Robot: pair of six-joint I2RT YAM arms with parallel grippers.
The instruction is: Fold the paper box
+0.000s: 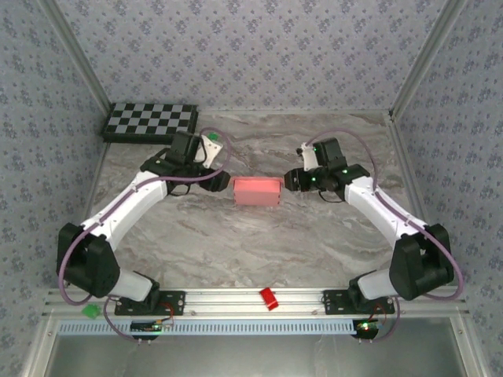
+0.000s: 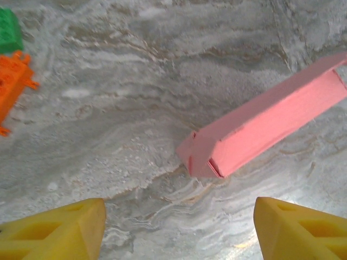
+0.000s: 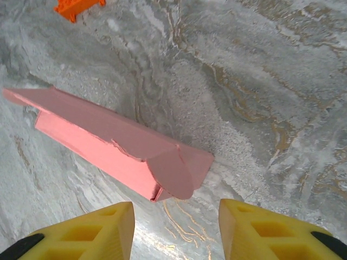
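Note:
The paper box (image 1: 258, 191) stands partly folded, its pink walls raised, in the middle of the marble table (image 1: 259, 243), between my two grippers. My left gripper (image 1: 222, 182) stands just off its left end, jaws open and empty. In the left wrist view the box (image 2: 265, 127) runs up to the right beyond the gripper (image 2: 179, 227), with a small flap sticking out at its near end. My right gripper (image 1: 291, 181) sits off the box's right end, also open. In the right wrist view a rounded flap covers the near end of the box (image 3: 108, 143), just ahead of the gripper (image 3: 176, 227).
A checkerboard (image 1: 151, 122) lies at the back left. A small red block (image 1: 269, 298) rests on the front rail and a green piece (image 1: 93, 311) by the left base. Orange (image 2: 11, 86) and green (image 2: 8, 30) bricks lie to one side; an orange brick (image 3: 76, 6) shows far off.

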